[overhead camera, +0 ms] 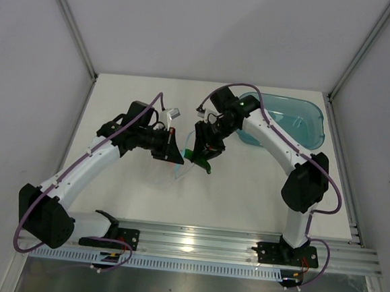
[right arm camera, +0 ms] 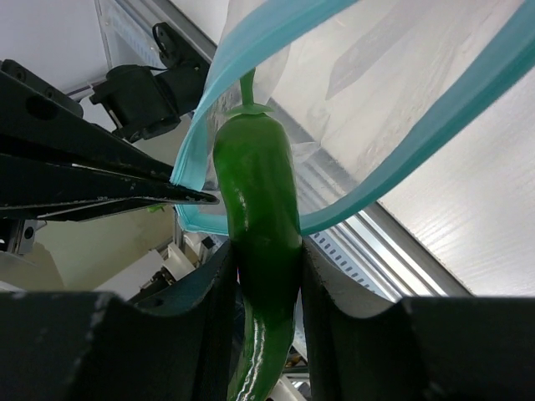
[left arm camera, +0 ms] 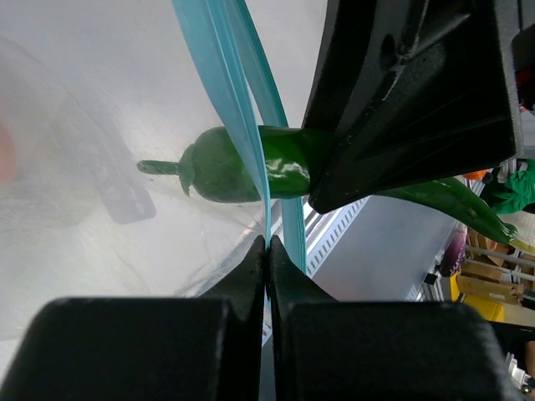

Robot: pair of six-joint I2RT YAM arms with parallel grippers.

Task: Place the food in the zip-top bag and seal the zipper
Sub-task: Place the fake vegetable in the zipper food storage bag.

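- My left gripper [left arm camera: 266, 244] is shut tight. It pinches one blue zipper [left arm camera: 227, 92] strip of the clear zip-top bag [left arm camera: 92, 117], low in the middle of the left wrist view.
- My right gripper [right arm camera: 266, 255] squeezes the green pepper [right arm camera: 255, 180] between its two fingers. This is at the bottom middle of the right wrist view.
- The pepper points up the frame. Its stem end pokes in between the two blue strips, so the mouth of the bag is open around it.
- In the left wrist view, the fat stem end shows through the clear plastic, in the middle of the frame.
- From the top, both grippers meet in the middle of the white table [overhead camera: 245, 197], very close together.
- A teal-blue tub [overhead camera: 305, 117] sits at the upper right of the top view, behind my right arm.
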